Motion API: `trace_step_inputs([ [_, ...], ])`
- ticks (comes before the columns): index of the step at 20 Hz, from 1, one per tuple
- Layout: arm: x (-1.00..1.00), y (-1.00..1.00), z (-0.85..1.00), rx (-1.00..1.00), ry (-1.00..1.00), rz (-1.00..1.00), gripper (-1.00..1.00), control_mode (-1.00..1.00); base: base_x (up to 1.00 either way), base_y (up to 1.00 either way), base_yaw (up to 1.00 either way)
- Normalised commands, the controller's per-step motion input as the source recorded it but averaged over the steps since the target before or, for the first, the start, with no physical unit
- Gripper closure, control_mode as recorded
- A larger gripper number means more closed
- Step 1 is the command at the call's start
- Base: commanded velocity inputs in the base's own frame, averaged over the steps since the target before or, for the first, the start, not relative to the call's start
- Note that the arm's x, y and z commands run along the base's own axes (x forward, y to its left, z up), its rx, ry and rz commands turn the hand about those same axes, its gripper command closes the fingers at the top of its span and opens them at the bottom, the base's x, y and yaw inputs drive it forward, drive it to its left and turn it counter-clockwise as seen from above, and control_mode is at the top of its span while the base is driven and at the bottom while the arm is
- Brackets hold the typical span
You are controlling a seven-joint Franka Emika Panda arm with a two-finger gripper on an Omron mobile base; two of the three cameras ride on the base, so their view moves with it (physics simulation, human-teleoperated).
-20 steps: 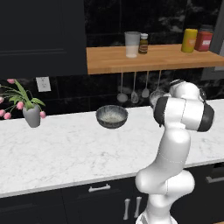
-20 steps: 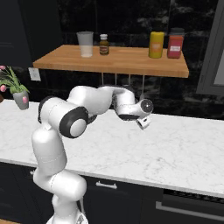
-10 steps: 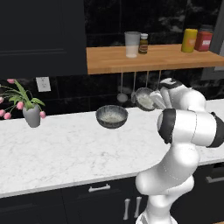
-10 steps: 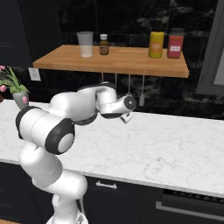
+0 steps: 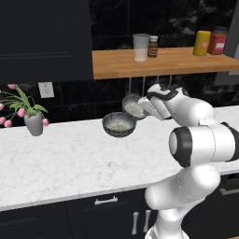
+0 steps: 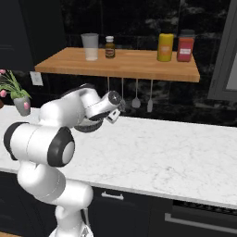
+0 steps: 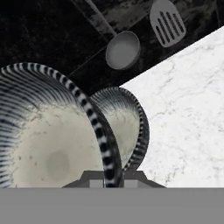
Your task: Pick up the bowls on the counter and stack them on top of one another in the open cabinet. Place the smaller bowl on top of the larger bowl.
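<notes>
- I held one ribbed bowl [image 7: 52, 144] by its rim, my hand [image 7: 111, 175] clamped narrow on the edge; its pale inside filled the left of the hand view and faced back toward me.
- In the left base view this held bowl [image 5: 134, 108] hung in the air just off my hand [image 5: 148, 106], tilted, above the surface.
- A second ribbed bowl [image 7: 124, 127] lay right behind the held one, past its rim and to my right in the hand view; I could not tell whether the two touched.
- In the left base view that second bowl [image 5: 119, 124] sat upright on the white marble surface [image 5: 60, 158], just below and beside the held one.
- In the right base view my hand [image 6: 113, 112] covered most of both bowls.
- The open wooden shelf [image 5: 163, 63] ran above my hand, against the black wall.
- On it stood a pale cup [image 5: 141, 47], a small dark bottle [image 5: 153, 46], a yellow jar [image 5: 202, 43] and a red jar [image 5: 217, 42].
- A ladle [image 7: 123, 50] and a slotted turner [image 7: 167, 22] hung on the wall beyond the bowls.
- A grey vase of pink flowers [image 5: 35, 122] stood well apart from my hand.
</notes>
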Motion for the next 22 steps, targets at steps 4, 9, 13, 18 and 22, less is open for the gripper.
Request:
trace_step_inputs([
  [4,0.0,0.6,-0.03,-0.07,0.0,0.16,1.0,-1.0,0.0,0.0,0.0],
  [9,0.1,0.36,-0.08,-0.12,0.03,0.07,1.0,-1.0,0.0,0.0,0.0],
  [13,0.05,0.05,-0.23,-0.17,0.1,0.0,1.0,-1.0,0.0,0.0,0.0],
  [18,0.16,0.0,-0.18,-0.14,0.04,0.0,1.0,-1.0,0.0,0.0,0.0],
  [22,0.28,0.0,-0.08,-0.04,0.0,0.0,1.0,-1.0,0.0,0.0,0.0],
])
